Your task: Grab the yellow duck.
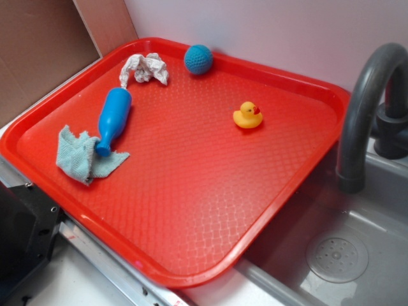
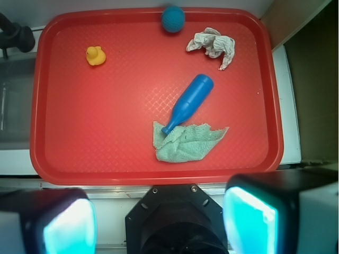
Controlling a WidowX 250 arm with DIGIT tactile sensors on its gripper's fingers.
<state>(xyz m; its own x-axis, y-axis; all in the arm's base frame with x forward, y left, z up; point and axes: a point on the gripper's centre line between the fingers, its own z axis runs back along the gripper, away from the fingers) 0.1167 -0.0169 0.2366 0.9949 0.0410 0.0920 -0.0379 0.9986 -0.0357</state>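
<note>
The yellow duck (image 1: 248,116) (image 2: 96,55) stands upright on the red tray (image 1: 191,210) (image 2: 106,148), with its red-orange beak toward the sink side. In the wrist view it is at the tray's far left. My gripper (image 2: 159,222) hangs high above the tray's near edge, over the robot's black base. Its two fingers, with cyan pads (image 2: 249,219), stand wide apart with nothing between them. The gripper is far from the duck. It does not show in the exterior view.
On the tray lie a blue bottle (image 1: 113,118) (image 2: 188,103) with its neck on a green cloth (image 1: 83,157) (image 2: 186,142), a crumpled white cloth (image 1: 145,67) (image 2: 213,45) and a blue knitted ball (image 1: 198,59) (image 2: 173,18). A grey sink (image 1: 344,255) with a dark faucet (image 1: 366,95) borders the tray.
</note>
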